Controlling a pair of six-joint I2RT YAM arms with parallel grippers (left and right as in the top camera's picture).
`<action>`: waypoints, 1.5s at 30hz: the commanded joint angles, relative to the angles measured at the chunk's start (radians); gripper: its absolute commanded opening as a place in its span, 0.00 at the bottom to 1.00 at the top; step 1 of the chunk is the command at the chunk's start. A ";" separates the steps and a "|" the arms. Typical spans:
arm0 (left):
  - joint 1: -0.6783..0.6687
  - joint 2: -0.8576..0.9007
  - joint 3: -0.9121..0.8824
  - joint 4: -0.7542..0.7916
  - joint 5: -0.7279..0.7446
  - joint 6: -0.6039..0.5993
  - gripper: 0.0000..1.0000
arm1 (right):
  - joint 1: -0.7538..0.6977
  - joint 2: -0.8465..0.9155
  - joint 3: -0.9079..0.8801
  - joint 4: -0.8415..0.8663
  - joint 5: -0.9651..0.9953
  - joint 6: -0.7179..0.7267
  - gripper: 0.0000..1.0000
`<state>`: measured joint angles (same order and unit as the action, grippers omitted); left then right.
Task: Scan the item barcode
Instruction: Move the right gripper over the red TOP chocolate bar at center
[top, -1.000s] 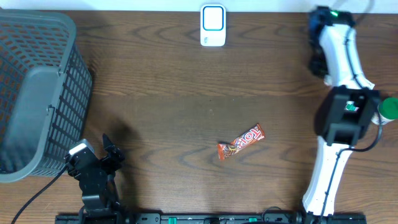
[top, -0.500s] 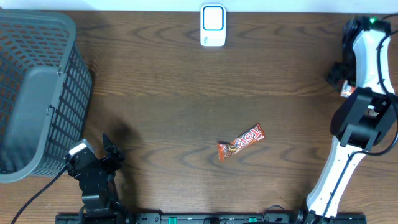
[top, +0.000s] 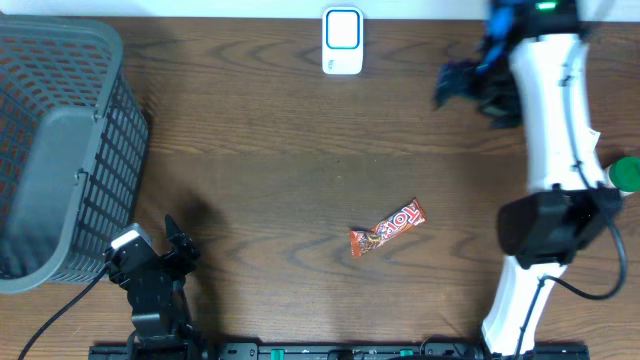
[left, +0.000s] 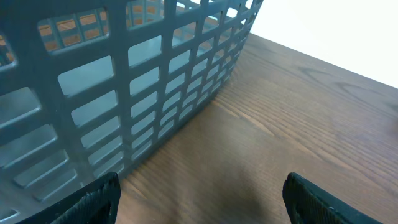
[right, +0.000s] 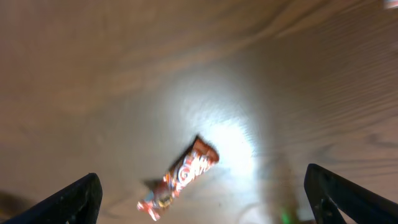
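Note:
The item, a red-orange candy bar (top: 388, 228), lies flat on the wooden table right of centre; in the right wrist view the candy bar (right: 180, 178) sits blurred below and between the fingers, far beneath them. No barcode is readable on it. A white scanner (top: 342, 40) stands at the far edge. My right gripper (top: 452, 88) hovers high over the far right of the table, open and empty (right: 208, 202). My left gripper (top: 150, 252) rests at the near left beside the basket, open with nothing between its fingers (left: 202, 205).
A large grey slatted basket (top: 60, 150) fills the left side, and the basket wall (left: 124, 81) looms close in the left wrist view. A green round object (top: 626, 172) sits at the right edge.
The right arm has swung out to the far right and then back left over the table's far side. The left arm and the candy bar have not moved.

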<state>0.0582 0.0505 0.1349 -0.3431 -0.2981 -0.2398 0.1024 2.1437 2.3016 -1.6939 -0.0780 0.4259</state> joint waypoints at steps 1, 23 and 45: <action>0.002 -0.003 -0.008 -0.001 -0.014 -0.006 0.84 | 0.195 0.004 -0.094 -0.005 0.086 0.008 0.99; 0.002 -0.003 -0.008 -0.001 -0.014 -0.006 0.84 | 0.823 0.004 -0.603 0.154 0.447 0.420 0.99; 0.002 -0.003 -0.008 -0.001 -0.014 -0.005 0.84 | 0.821 0.005 -0.864 0.390 0.482 0.407 0.82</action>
<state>0.0582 0.0505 0.1349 -0.3431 -0.2981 -0.2398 0.9264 2.1445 1.4719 -1.3270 0.3756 0.8188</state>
